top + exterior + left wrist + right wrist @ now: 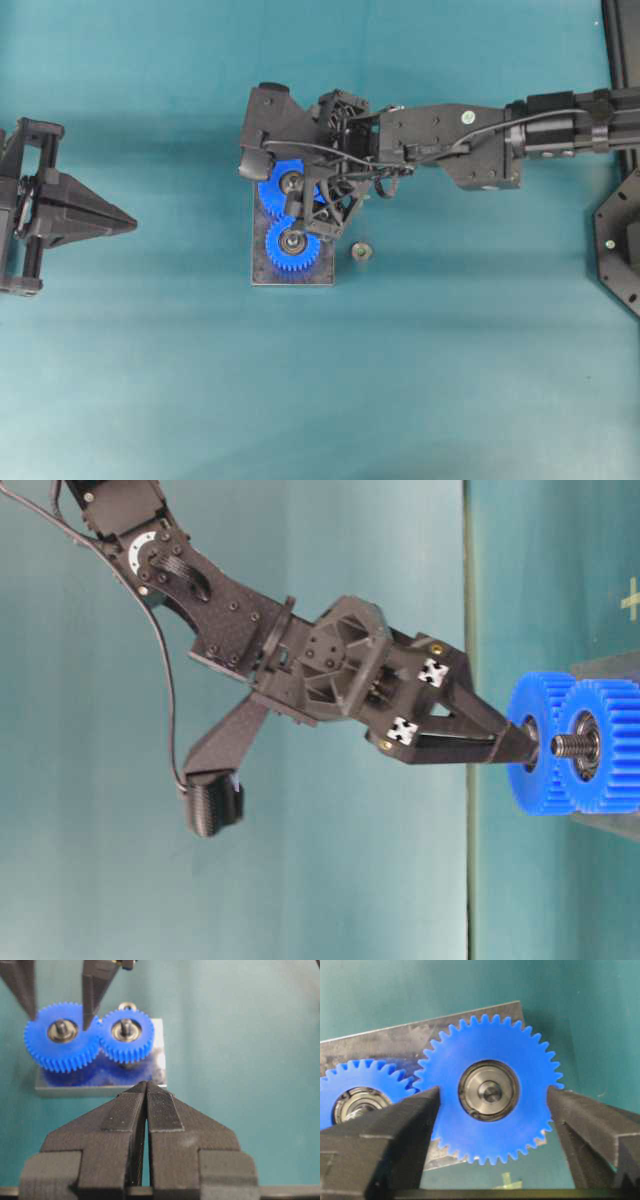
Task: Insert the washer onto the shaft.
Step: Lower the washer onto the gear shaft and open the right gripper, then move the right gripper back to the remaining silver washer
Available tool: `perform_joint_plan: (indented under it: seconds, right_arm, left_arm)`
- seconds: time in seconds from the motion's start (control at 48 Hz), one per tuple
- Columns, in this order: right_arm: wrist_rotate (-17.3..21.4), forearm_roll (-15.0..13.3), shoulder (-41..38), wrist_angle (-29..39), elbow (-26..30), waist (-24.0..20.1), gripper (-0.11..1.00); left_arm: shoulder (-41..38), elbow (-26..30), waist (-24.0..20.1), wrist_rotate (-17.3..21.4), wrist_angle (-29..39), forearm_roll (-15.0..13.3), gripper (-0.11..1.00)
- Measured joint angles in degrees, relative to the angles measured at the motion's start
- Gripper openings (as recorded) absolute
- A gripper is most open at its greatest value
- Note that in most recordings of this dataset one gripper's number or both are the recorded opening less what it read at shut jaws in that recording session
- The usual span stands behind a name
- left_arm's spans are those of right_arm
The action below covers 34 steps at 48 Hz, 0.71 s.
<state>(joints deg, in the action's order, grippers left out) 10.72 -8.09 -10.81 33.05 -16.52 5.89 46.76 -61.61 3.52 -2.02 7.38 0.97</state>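
The washer [361, 251] is lying flat on the counter [480, 380], just beside the edge of the grey base plate [292, 280] and apart from it, its hole facing straight up. It is sitting off to the arm side of the right fingers [297, 190], near them but outside their span; nothing is touching it. In the left wrist view a small ring [128, 1006] is peeking out behind the nearer gear, most likely this washer, though too small to be sure. The right fingers are standing wide apart and empty, straddling the larger blue gear [489, 1092]: in the right wrist view one finger is sitting at each side of the gear's toothed rim, with the shaft [491, 1092] end-on between them, ringed by a bright metal bearing. The shaft's long axis is running vertical, so the washer's hole is already lying parallel to the way it must go on. The second blue gear [292, 243] with its own threaded shaft [570, 746] is meshing alongside, on the side toward the washer. The left fingers [146, 1102] are pressed shut on nothing, hovering well apart from the plate and pointing toward it. The right arm is the nearer by far; my judgement is that it needs to shift sideways to the washer.
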Motion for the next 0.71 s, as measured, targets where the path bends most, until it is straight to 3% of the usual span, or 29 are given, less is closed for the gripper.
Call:
perform_joint_plan:
  seconds: [0.396, 0.709]
  right_arm:
    - [-0.7, -0.62, 13.54, 1.76, -10.28, -2.99, 0.85]
    - [0.44, -0.53, 14.15, -7.21, -21.09, -8.79, 0.85]
  left_arm:
    - [0.0, 0.09, 0.0, -0.26, 0.0, 0.0, 0.0]
    - [-0.09, 0.0, 0.0, -0.18, 0.09, 0.0, 0.0]
